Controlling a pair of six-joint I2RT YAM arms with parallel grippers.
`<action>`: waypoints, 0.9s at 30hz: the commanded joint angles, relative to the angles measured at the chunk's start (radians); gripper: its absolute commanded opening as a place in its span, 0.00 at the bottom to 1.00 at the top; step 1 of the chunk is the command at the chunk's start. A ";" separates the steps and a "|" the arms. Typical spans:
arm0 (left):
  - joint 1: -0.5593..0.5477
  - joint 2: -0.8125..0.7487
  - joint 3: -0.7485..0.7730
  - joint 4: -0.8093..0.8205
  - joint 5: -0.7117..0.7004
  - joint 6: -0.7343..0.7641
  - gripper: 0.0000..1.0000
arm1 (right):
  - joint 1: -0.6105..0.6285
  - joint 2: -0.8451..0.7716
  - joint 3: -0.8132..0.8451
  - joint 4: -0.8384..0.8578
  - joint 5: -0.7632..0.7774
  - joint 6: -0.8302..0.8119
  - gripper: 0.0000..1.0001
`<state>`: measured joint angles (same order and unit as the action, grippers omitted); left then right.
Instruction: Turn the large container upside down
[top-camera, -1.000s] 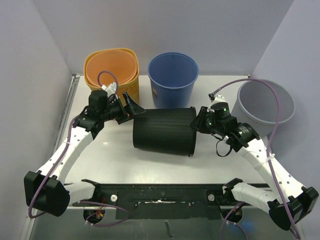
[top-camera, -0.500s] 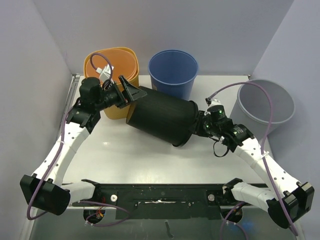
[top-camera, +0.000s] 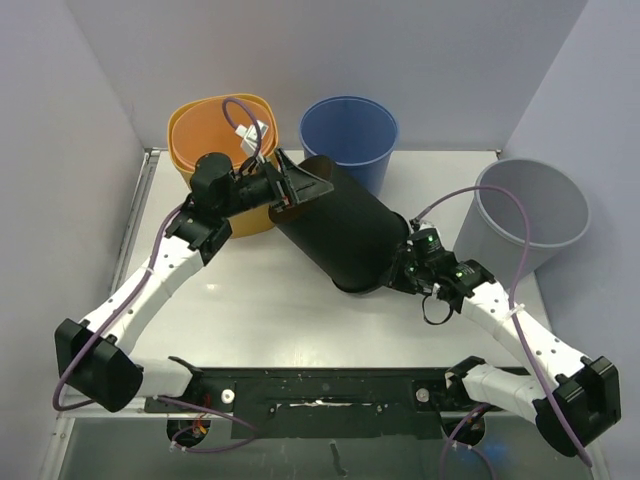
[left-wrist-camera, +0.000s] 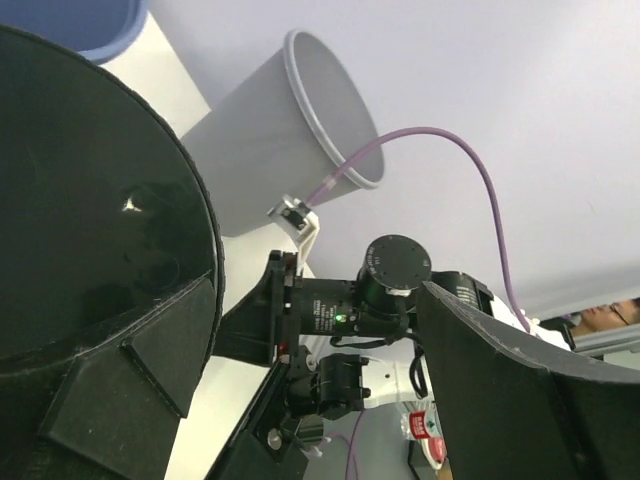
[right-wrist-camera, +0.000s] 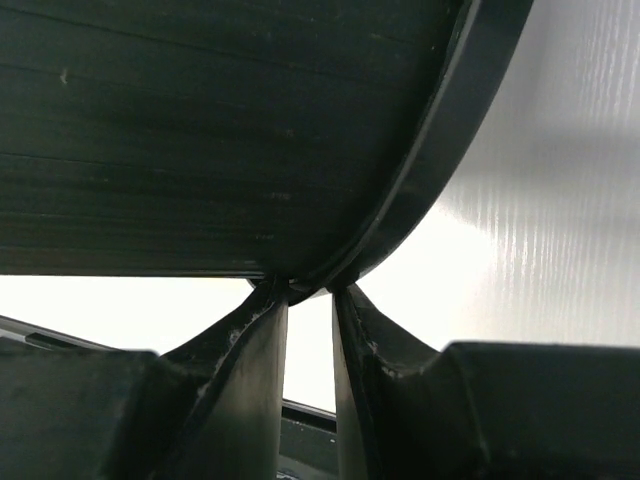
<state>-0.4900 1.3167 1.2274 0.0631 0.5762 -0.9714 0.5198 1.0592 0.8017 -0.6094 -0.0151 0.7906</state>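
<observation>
The large black container (top-camera: 345, 230) is tilted, its closed base up at the back left and its open rim low at the front right near the table. My right gripper (top-camera: 397, 274) is shut on that rim; in the right wrist view the fingertips (right-wrist-camera: 272, 300) pinch the rim's edge (right-wrist-camera: 420, 190). My left gripper (top-camera: 300, 186) is open at the raised base. In the left wrist view the black base (left-wrist-camera: 90, 200) fills the left side, one finger (left-wrist-camera: 150, 350) lies against it, and the other finger (left-wrist-camera: 530, 380) stands free.
Stacked orange bins (top-camera: 205, 135) stand at the back left, right behind the left wrist. A blue bucket (top-camera: 348, 125) stands at the back centre, close to the container's base. A grey bucket (top-camera: 525, 205) stands at the right, also visible in the left wrist view (left-wrist-camera: 270, 150).
The container has swung from lying on its side to a steep tilt, base up and back. My left gripper rose and moved right with the base; my right gripper dropped with the rim.
</observation>
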 joint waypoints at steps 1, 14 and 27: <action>-0.036 0.034 0.040 0.049 0.076 0.000 0.83 | 0.027 -0.024 -0.004 0.110 -0.009 0.006 0.24; -0.070 0.115 0.176 0.021 0.094 0.109 0.83 | 0.032 -0.095 0.074 -0.127 0.048 -0.055 0.73; -0.062 0.123 0.201 -0.037 0.008 0.162 0.83 | 0.030 -0.109 0.328 -0.346 0.153 -0.147 0.85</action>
<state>-0.5583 1.4609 1.3945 0.0498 0.6300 -0.8696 0.5457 0.9703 1.0527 -0.9215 0.1009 0.6842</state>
